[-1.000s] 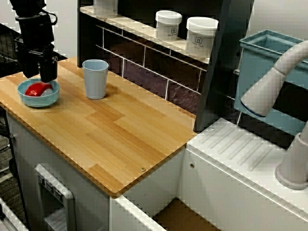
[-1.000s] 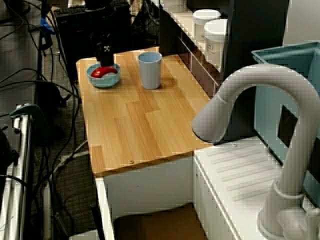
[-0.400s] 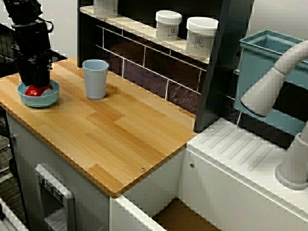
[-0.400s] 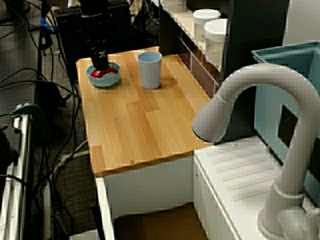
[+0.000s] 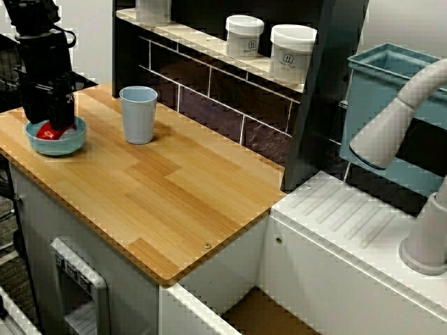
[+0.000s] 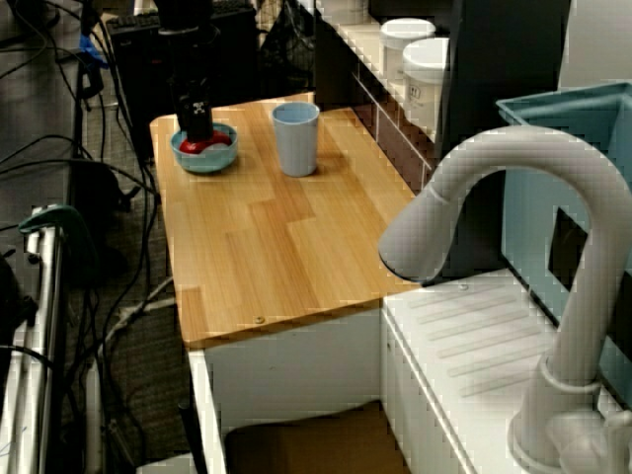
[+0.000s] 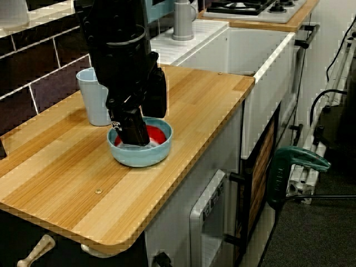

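One red object (image 7: pixel 156 133), glossy and rounded, lies in a light-blue bowl (image 7: pixel 142 160) near the front edge of the wooden counter (image 7: pixel 189 105), with a blue cup (image 7: pixel 93 97) just beside the bowl. The gripper (image 7: pixel 133 135) reaches into the bowl, fingertips at the object; whether they clamp it cannot be told. Judged light, rigid and slippery: grip across its narrow middle. The bowl may slide.

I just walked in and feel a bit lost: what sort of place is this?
Probably a mock kitchen in a lab: a wooden counter, a white sink unit with a tall faucet and a hob, yet loose cables trail on the floor beside it.
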`<act>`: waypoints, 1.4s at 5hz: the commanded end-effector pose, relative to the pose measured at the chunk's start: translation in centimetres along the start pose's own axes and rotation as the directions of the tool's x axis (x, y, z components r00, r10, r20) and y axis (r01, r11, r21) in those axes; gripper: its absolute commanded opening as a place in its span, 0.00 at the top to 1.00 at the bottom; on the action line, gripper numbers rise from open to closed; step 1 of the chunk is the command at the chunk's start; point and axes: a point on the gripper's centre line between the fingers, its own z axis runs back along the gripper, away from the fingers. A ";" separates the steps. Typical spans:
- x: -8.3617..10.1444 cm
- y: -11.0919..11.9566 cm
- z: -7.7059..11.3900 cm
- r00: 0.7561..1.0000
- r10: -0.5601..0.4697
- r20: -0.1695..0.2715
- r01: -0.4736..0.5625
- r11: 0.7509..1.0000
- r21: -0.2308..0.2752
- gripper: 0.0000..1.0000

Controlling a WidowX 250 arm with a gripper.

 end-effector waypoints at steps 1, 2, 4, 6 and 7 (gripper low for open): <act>-0.3 -0.1 0.7 0.999 -0.014 0.046 0.012 0.999 0.044 0.00; 0.1 0.0 0.9 0.999 -0.014 0.047 0.012 0.999 0.045 0.01; 1.2 0.3 1.4 0.999 -0.010 0.051 0.008 0.999 0.045 0.00; 1.7 0.6 0.8 0.999 -0.006 0.042 0.004 0.999 0.048 0.01; 1.5 0.4 0.7 0.999 -0.008 0.038 0.006 0.999 0.050 0.09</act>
